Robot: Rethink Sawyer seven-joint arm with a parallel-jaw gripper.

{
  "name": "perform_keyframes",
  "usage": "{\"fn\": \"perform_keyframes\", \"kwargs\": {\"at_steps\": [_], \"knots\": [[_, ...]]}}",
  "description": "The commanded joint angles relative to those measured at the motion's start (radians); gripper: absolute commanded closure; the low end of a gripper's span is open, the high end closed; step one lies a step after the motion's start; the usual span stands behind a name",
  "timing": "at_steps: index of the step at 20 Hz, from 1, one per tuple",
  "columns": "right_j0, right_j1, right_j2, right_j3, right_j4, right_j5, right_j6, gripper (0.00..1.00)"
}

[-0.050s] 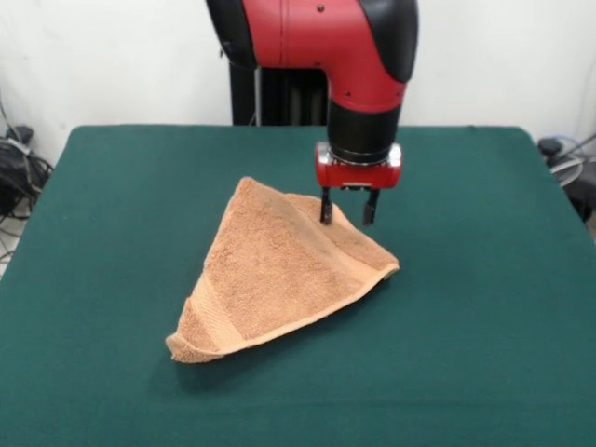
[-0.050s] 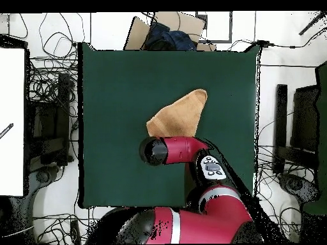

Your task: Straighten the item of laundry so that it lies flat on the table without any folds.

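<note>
The orange-tan towel (image 1: pixel 275 275) lies folded into a rough triangle on the dark green table (image 1: pixel 484 307), with a woven band along its near-left edge. In the overhead view the towel (image 2: pixel 182 113) shows as a wedge near the table's (image 2: pixel 115 96) middle, partly hidden under the arm. My gripper (image 1: pixel 347 209) hangs open just over the towel's far right part, its two dark fingers (image 1: pixel 326 207) close to the cloth with nothing between them. The overhead view hides the gripper beneath the red arm.
The red and black arm (image 2: pixel 175 150) reaches over the table's middle from the base side. Cables and dark gear (image 2: pixel 51 121) lie on the floor on both sides of the table. A cardboard box with dark cloth (image 2: pixel 167 32) sits beyond the far edge.
</note>
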Motion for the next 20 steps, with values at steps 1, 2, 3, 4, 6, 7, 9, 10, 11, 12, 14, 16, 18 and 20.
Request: {"fn": "perform_keyframes", "kwargs": {"at_steps": [1, 2, 3, 4, 6, 7, 9, 10, 11, 12, 14, 16, 18, 20], "knots": [[0.024, -0.004, -0.022, -0.042, 0.007, -0.077, 0.153, 0.00], [0.027, -0.002, -0.024, -0.038, 0.006, -0.084, 0.157, 0.00], [0.031, 0.005, -0.028, -0.044, 0.004, -0.097, 0.159, 0.00], [0.040, 0.012, -0.035, -0.051, 0.004, -0.104, 0.165, 0.00], [0.045, 0.026, -0.039, -0.047, 0.011, -0.105, 0.172, 0.00], [0.040, 0.042, -0.033, -0.053, 0.013, -0.103, 0.167, 0.00], [0.034, 0.087, -0.026, -0.075, 0.010, -0.128, 0.158, 0.00], [0.031, 0.105, -0.021, -0.085, 0.011, -0.136, 0.155, 0.00], [0.028, 0.119, -0.018, -0.089, 0.012, -0.148, 0.154, 0.00], [0.023, 0.130, -0.013, -0.091, 0.013, -0.156, 0.151, 0.00], [0.020, 0.141, -0.008, -0.096, 0.015, -0.167, 0.147, 0.00], [0.008, 0.143, 0.006, -0.095, 0.014, -0.166, 0.135, 0.00], [0.002, 0.144, 0.013, -0.093, 0.016, -0.168, 0.132, 0.00], [0.003, 0.144, 0.012, -0.089, 0.017, -0.174, 0.137, 1.00]]}}
